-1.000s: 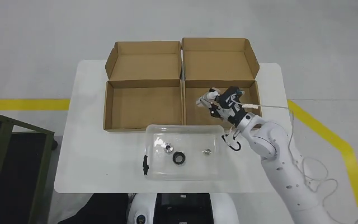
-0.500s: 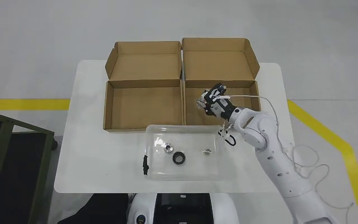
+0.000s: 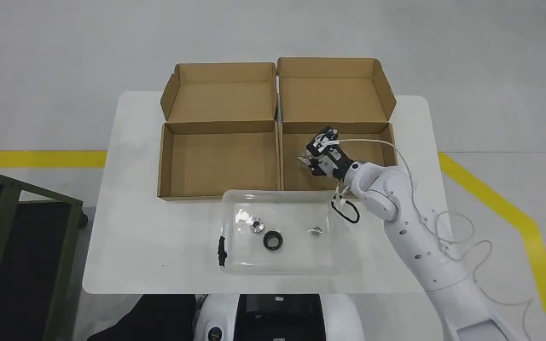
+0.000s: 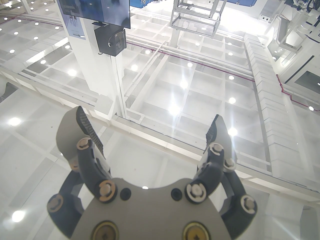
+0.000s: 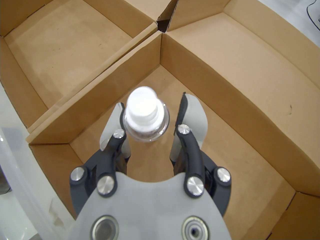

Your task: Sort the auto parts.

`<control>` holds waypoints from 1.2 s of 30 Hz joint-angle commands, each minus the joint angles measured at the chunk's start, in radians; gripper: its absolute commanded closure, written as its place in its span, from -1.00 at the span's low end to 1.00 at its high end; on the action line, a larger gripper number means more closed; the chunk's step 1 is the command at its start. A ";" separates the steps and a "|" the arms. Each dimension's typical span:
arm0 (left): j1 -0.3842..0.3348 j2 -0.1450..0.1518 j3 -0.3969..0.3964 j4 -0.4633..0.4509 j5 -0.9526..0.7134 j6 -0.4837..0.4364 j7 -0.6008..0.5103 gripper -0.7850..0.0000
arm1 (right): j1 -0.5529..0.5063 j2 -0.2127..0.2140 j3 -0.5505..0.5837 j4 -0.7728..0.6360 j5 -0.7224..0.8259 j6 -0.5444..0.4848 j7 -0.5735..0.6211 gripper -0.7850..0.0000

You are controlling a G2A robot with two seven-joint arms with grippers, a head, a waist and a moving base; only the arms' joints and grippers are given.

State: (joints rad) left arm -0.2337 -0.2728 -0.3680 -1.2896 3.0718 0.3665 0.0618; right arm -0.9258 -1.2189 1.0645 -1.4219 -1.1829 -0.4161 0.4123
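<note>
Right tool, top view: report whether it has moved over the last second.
Yes. The right tool shifted left over the right box, toward the wall shared with the left box.

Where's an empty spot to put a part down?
The left box floor is all bare. The right box is bare beyond the right gripper over its corner by the tray. The clear tray has plenty of open space around a few small parts.

On the white table (image 3: 136, 213), a left cardboard box (image 3: 219, 162) and a right cardboard box (image 3: 334, 94) are set side by side, touching, and a clear tray (image 3: 290, 256) is placed just before them.
</note>
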 commanded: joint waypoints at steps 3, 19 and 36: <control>0.000 0.000 0.000 0.000 0.000 0.000 0.000 -1.00 | -0.021 0.003 0.015 -0.047 0.005 -0.001 -0.022 -1.00; 0.000 0.000 0.000 0.000 0.000 0.000 0.000 -1.00 | -0.267 0.052 0.130 -0.436 -0.080 -0.147 0.018 -1.00; 0.000 0.000 0.000 0.000 0.000 0.000 0.000 -1.00 | -0.560 0.101 0.219 -0.643 -0.233 -0.306 0.033 -1.00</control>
State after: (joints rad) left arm -0.2337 -0.2728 -0.3680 -1.2896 3.0718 0.3665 0.0618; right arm -1.4768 -1.1200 1.2802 -2.0590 -1.4038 -0.7117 0.4368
